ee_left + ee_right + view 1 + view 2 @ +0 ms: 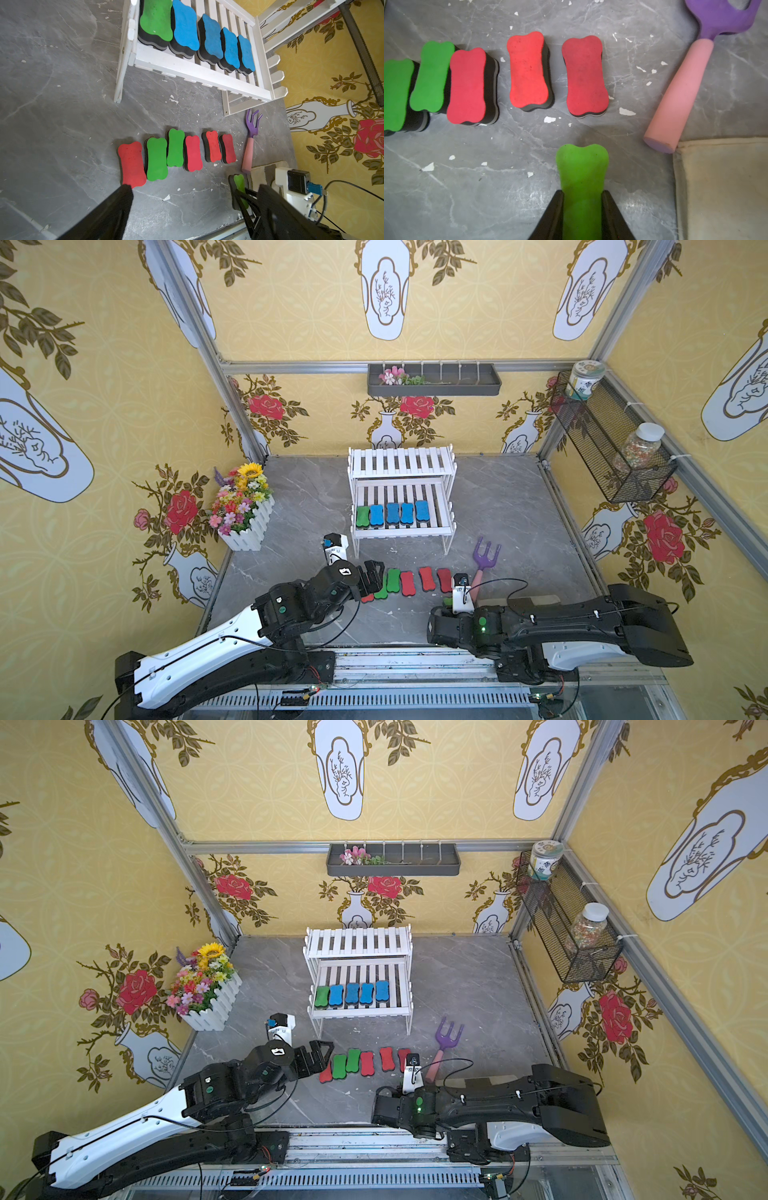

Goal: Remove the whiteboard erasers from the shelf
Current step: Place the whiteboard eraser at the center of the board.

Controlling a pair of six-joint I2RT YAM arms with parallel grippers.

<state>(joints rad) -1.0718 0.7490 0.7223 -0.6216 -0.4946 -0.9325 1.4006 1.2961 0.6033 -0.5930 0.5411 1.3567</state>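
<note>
I've six erasers (407, 583) down, five on the shelf (401, 532) at twelve o'clock; right jaws clenched on green eraser (582, 176), left jaws released.

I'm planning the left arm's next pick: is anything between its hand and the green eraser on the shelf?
Nothing visible. The open left hand hangs before the shelf; the green eraser lies uncovered at the lower tier's front.

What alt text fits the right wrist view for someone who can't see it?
The right gripper is shut on a green-topped bone-shaped foam eraser over the grey marbled tabletop. Beyond it lie three red-topped erasers and two green-topped erasers in a loose row, with a purple plastic garden fork with a pink handle and a beige cloth beside them.
</note>
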